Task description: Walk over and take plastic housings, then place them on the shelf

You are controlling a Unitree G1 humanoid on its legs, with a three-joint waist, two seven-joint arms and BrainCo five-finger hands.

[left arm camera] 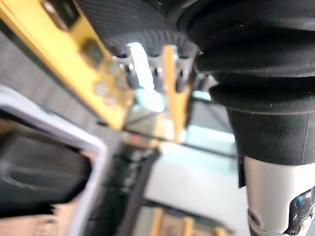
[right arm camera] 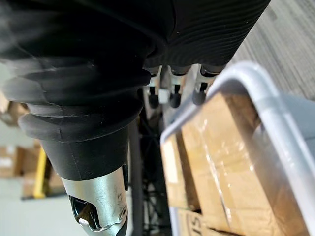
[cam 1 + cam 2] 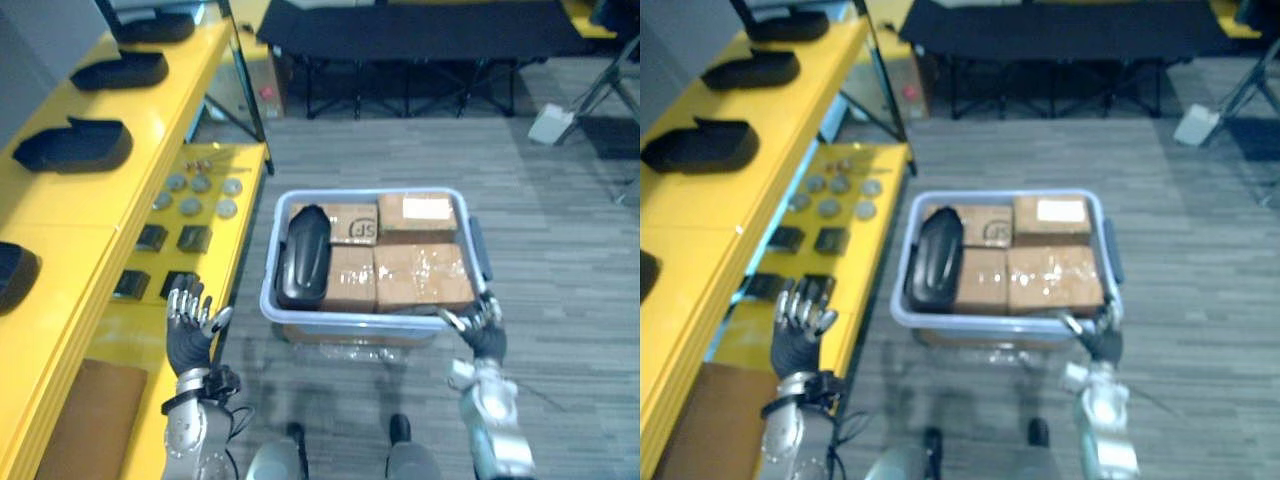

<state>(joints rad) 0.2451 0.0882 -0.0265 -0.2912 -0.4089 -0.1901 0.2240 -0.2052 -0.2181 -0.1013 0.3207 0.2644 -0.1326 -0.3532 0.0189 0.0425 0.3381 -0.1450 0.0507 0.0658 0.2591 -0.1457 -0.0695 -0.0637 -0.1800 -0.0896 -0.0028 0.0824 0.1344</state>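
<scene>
Left hand (image 3: 190, 325): fingers straight and apart, empty, raised beside the yellow shelf (image 3: 60, 215). Right hand (image 3: 483, 332): fingers loosely apart, empty, at the near corner of the pale grey plastic bin (image 3: 340, 321). Ahead, between both hands, the black moulded plastic housing (image 3: 303, 255) lies in the bin, probably steadied by the taped cardboard boxes (image 3: 420, 275) alongside. Beyond the left hand, similar black housings (image 3: 75, 145) line the shelf top, which is likely the destination.

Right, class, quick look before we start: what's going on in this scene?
A humanoid robot stands at a pale grey plastic bin on the floor. The bin holds brown cardboard boxes and one black plastic housing, not yet picked up. The left robot hand is raised, fingers spread, beside the yellow shelf, where more black housings lie. The right robot hand is at the bin's near right corner.
</scene>
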